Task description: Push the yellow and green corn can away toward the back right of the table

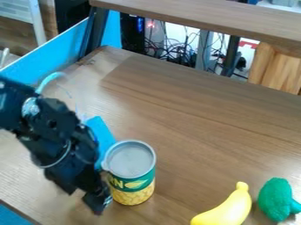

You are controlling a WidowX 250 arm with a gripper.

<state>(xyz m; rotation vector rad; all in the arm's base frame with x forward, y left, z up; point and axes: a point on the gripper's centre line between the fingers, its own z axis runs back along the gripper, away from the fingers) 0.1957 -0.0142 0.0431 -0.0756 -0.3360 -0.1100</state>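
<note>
The black gripper [84,200] hangs at the lower left, open, with its two fingertips apart. Just right of it a can [133,183] with a green and yellow corn label stands upright, its grey top up; whether they touch I cannot tell. Partly hidden behind the gripper and the can is a flat blue object [101,132]. A yellow banana [228,209] lies near the bottom edge, and right beside it is a green lumpy toy [276,199].
The wooden table [194,114] runs back to a raised wooden shelf [217,16]. A blue panel [56,49] borders the upper left side. Cables [179,55] tangle behind the far edge, beside dark metal supports.
</note>
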